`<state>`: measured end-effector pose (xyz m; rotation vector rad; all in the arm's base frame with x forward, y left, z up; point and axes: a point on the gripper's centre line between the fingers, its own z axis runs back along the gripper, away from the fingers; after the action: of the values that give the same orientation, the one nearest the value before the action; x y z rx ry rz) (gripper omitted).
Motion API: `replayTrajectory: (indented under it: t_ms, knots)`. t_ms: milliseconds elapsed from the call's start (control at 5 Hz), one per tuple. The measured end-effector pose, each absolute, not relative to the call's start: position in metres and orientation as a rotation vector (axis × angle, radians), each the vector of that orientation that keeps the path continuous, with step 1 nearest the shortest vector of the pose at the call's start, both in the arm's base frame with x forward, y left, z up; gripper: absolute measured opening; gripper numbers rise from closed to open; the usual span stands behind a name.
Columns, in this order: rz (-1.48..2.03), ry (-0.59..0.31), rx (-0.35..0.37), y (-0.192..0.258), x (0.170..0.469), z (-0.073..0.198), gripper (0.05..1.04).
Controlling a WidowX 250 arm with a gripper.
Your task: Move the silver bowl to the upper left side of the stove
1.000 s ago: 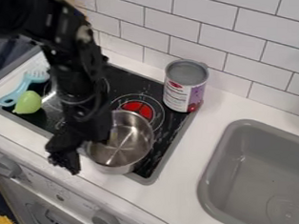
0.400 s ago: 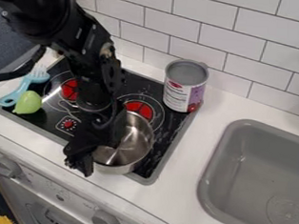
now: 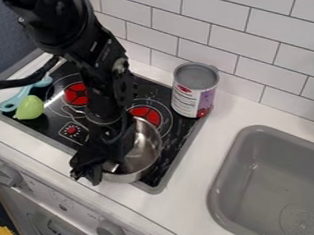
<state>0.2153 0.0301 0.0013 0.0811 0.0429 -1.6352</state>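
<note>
Your step in hand looks to be securing the silver bowl (image 3: 146,150) by its near left rim; it sits upright at the lower right of the stove (image 3: 179,137), close to the front edge, with the gripper (image 3: 89,172) low over its left side. You cannot tell from this angle whether the pincer stands apart, together or clamped on the wall, so confirm the hold before you lift anything. For a sound grip, aim to have the rim between the two sides, one within the bowl and one outside, and go deep enough to bite on the wall rather than the lip. Close gently, since smooth curved metal may slip or swivel. Held at one side, the bowl will probably sag away from you, so raise it only enough to clear the glass and keep it as level as you can. Then carry it up and left, toward the left red burner ring (image 3: 76,94). Steer away from the can (image 3: 196,89) at the right rear, and mind the green toy (image 3: 30,107) and the blue utensil (image 3: 14,102) at the left edge. Set the base down flat before you release.
</note>
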Motion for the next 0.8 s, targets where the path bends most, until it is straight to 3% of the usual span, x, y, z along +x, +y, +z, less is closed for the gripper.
replayTrajectory:
  t_ms: [200, 400, 600, 800]
  knots:
    - [-1.629, 0.019, 0.048, 0.028, 0.214, 0.001, 0.370]
    - [-1.641, 0.020, 0.049, 0.029, 0.214, 0.002, 0.161]
    - [-1.642, -0.009, 0.048, 0.025, 0.214, 0.009, 0.089]
    - [-1.650, -0.049, 0.041, 0.026, 0.211, 0.025, 0.083]
